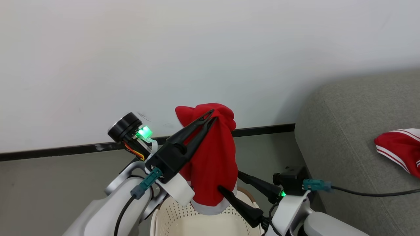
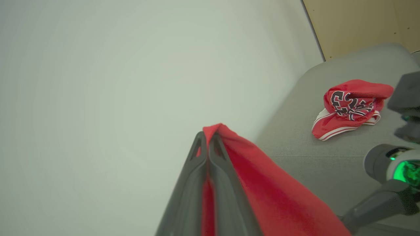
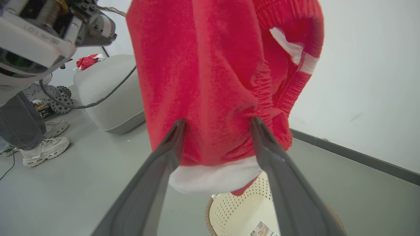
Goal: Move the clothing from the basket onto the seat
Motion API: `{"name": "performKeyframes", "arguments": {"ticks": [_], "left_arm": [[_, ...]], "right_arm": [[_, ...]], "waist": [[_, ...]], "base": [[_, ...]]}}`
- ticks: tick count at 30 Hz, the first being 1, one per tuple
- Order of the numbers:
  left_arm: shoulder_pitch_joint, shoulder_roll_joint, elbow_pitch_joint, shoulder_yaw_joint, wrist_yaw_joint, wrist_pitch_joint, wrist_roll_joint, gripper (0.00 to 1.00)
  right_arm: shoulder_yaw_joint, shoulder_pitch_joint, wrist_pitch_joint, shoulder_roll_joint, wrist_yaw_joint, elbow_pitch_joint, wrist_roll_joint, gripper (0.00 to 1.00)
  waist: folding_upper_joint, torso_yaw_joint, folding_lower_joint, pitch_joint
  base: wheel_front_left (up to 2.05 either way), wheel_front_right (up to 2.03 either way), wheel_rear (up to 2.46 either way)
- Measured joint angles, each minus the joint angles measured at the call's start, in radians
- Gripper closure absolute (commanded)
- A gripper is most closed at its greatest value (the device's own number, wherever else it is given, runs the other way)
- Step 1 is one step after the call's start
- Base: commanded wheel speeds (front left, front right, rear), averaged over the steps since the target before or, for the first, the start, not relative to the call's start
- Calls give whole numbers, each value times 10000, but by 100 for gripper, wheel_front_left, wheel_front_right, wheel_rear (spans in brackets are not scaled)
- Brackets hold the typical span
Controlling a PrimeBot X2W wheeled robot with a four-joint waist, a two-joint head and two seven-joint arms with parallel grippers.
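Red jersey [image 1: 213, 157], one of two: hangs above the basket [image 1: 172, 216] at 6 o'clock of the head view. It is pinched at its top fold by the left gripper [image 1: 212, 116], fingers closed tight on the cloth. Right gripper [image 1: 229, 180]: fingers spread wide, one to each side of the jersey's lower folds near the white hem, gripping nothing; whether they touch the cloth I cannot tell. Second jersey [image 1: 398, 149]: crumpled on the seat [image 1: 354, 131] at 3 o'clock, delivered. Basket: no cloth in the part that shows. Step in hand, by my reckoning: handing the last jersey from the left gripper to the right. Next move calls for the right gripper to close on the lower folds, then a release by the left.
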State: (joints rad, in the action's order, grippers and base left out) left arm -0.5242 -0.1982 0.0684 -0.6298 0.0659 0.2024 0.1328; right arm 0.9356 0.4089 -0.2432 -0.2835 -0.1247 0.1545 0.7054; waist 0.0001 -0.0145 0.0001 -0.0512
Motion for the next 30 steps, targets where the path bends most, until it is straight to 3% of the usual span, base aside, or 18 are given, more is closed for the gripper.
{"name": "performKeyframes", "arguments": {"ticks": [12,13,15,18,21,22,23,30], "left_arm": [[7,161,-230,-360,163,-282,167,100],[12,167,-242,-366,165,-284,171,100],[34,186,-259,-378,165,-320,207,100],[58,194,-265,-380,165,-355,270,100],[195,188,-263,-334,165,-355,334,100],[246,188,-259,-326,165,-362,410,100],[277,188,-249,-316,165,-385,462,100],[616,94,150,-12,119,-441,788,100]], "right_arm": [[370,361,322,462,0,1057,449,1],[408,447,322,508,0,1145,453,9],[470,596,318,579,2,1233,453,50],[575,839,305,690,0,1419,407,57],[679,985,261,767,0,1569,305,71],[761,1032,259,769,0,1639,222,92],[815,1078,238,767,0,1716,157,100],[838,1101,136,405,0,2008,-33,100]], "waist": [[0,284,0,-121],[0,299,0,-120],[0,324,0,-115],[0,335,0,-104],[0,314,0,-96],[0,301,-1,-94],[0,287,0,-92],[0,113,-1,-87]], "base": [[0,0,0],[0,0,0],[0,0,0],[0,0,0],[0,0,0],[0,0,0],[0,0,0],[0,0,0]]}}
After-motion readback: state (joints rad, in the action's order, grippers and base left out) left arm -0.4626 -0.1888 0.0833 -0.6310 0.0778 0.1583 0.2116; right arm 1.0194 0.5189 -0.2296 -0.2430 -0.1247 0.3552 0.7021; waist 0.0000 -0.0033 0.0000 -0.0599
